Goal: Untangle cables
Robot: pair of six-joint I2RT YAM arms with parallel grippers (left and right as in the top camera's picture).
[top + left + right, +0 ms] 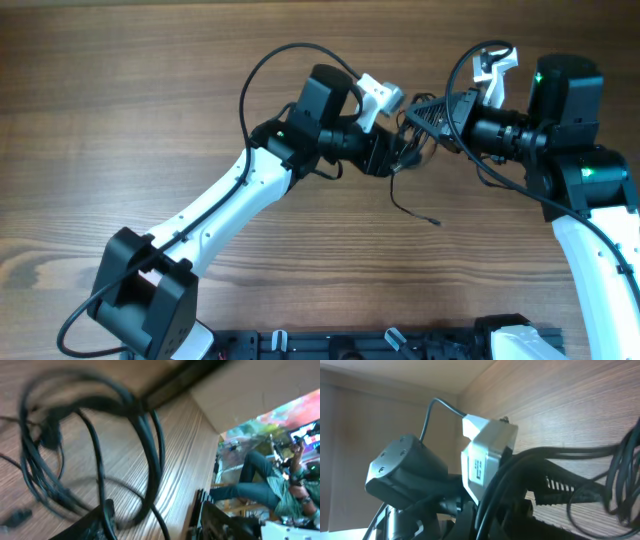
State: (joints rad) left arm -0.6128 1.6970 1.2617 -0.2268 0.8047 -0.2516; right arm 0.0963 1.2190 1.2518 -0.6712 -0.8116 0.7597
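The cables (415, 140) form a small black tangle held above the wooden table between my two grippers, which face each other closely. One loose end hangs down above the table, ending in a small plug (435, 221). My right gripper (432, 113) is shut on the cables, and a bundle of strands (570, 452) runs out of it (530, 515) toward the left arm. My left gripper (396, 157) stands open at the tangle. In the left wrist view blurred loops of the cables (145, 435) hang in front, and one strand passes between the fingers (97, 520).
The left arm's white wrist camera (485, 457) sits very close to my right gripper. Thicker arm cables arc above both wrists (262, 68). A black rail (400, 345) runs along the table's front edge. Bare wood table (150, 120) lies all around.
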